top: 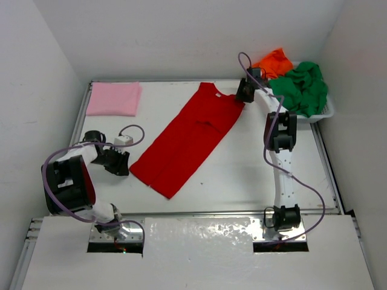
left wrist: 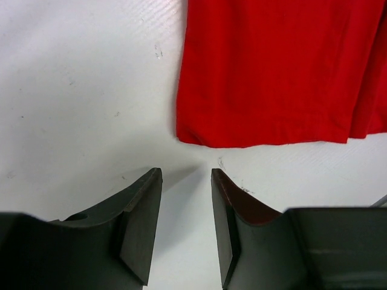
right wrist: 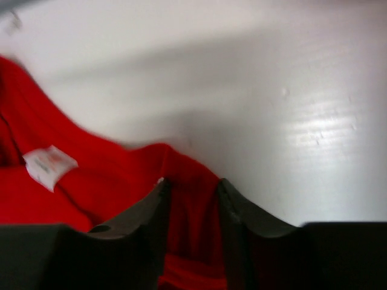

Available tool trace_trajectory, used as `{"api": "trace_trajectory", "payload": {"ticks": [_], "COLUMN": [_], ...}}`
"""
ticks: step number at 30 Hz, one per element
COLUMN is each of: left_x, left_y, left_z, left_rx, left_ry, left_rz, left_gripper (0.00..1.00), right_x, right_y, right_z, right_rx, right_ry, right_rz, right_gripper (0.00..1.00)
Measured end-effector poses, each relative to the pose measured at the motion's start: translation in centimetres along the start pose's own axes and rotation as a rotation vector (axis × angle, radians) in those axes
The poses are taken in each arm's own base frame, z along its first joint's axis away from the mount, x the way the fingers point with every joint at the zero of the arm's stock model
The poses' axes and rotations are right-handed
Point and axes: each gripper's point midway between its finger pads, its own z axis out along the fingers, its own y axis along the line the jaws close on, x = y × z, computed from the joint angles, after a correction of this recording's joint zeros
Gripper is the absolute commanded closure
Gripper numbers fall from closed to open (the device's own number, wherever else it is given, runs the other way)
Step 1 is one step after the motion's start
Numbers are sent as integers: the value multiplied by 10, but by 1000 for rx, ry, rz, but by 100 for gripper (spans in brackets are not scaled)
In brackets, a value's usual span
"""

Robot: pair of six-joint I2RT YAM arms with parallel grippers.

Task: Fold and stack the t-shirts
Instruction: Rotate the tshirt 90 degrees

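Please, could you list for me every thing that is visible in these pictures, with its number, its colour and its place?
pink t-shirt: 1, light pink, folded, far left corner of the table
red t-shirt: 1, bright red, a long slanted strip across the middle of the table
label: 1, white, on the red t-shirt near its collar end
orange t-shirt: 1, orange, crumpled in the basket
green t-shirt: 1, green, crumpled in the basket, beside the orange one
basket: 1, white, far right corner
table: 1, white, under everything
left hand: 1, black, open and empty, just short of the red t-shirt's hem
right hand: 1, black, open, at the collar end, red cloth between its fingers
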Motion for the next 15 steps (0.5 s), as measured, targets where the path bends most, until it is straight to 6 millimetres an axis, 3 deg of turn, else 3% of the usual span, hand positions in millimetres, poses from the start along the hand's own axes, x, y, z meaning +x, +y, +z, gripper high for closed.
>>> {"api": "trace_trajectory", "payload": {"ticks": [7, 11, 15], "left_x": [6, 5, 3], "left_y": [-3, -2, 0], "left_z": [4, 4, 4], "left_rx": [23, 19, 10], "left_ry": [24, 23, 18], "left_rz": [-14, -24, -38], "left_gripper": [63, 63, 63], "right_x": [-33, -64, -82], "right_y": [-5, -2, 30], "right_z": [11, 3, -24], "right_rx": [-38, -86, -152], "right_ry": [-108, -191, -238], "right_rz": [81, 106, 81], "right_gripper": [41, 39, 36]}}
